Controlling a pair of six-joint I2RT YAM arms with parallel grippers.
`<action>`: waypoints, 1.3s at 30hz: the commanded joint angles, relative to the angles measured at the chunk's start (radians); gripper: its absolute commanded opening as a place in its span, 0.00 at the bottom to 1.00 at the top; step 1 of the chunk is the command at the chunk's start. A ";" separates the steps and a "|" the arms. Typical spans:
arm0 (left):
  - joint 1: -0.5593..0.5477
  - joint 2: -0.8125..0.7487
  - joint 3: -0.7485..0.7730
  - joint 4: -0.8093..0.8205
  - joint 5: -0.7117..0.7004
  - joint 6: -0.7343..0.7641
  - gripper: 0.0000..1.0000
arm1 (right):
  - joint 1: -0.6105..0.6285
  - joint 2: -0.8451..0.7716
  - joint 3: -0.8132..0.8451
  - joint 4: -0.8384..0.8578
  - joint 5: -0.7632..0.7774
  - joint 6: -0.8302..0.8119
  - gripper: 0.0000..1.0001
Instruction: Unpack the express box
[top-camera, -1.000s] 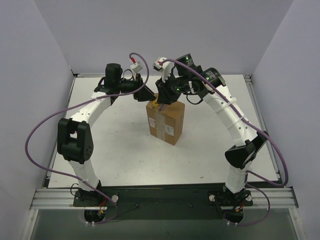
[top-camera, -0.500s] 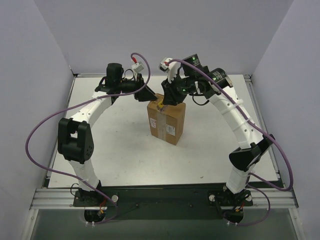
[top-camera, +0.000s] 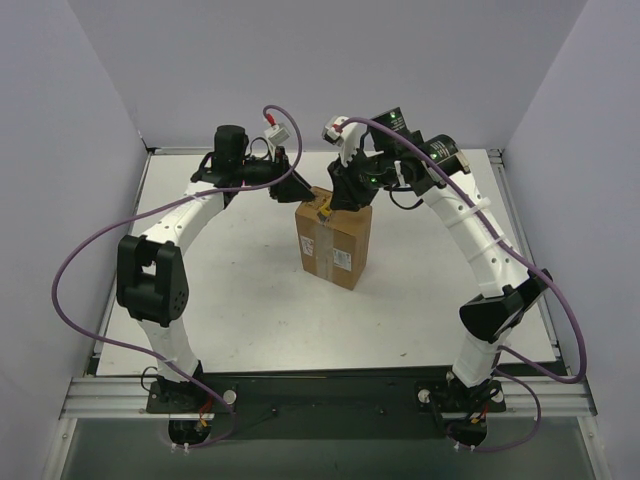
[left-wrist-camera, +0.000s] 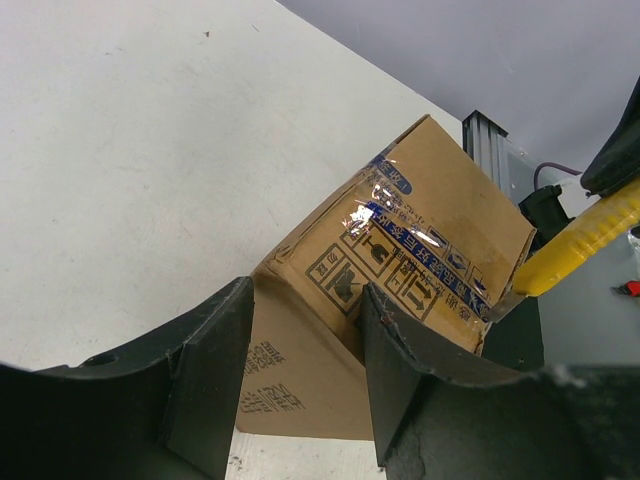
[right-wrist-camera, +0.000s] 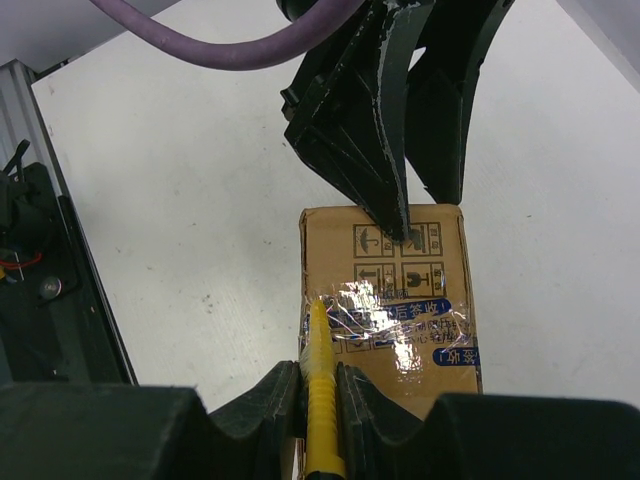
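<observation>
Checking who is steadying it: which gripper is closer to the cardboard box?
Left. The left gripper straddles the far edge of the box, one finger touching it. The right gripper hovers over its end, clamping a yellow knife whose tip meets the tape.
</observation>
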 joint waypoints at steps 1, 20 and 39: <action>-0.006 0.078 -0.026 -0.121 -0.115 0.109 0.55 | -0.017 -0.043 0.003 -0.132 -0.007 -0.026 0.00; -0.002 0.104 -0.010 -0.161 -0.155 0.173 0.52 | -0.052 -0.089 -0.014 -0.299 0.023 -0.115 0.00; -0.027 0.102 -0.005 -0.132 -0.132 0.138 0.52 | -0.075 -0.158 -0.015 -0.157 0.052 -0.058 0.00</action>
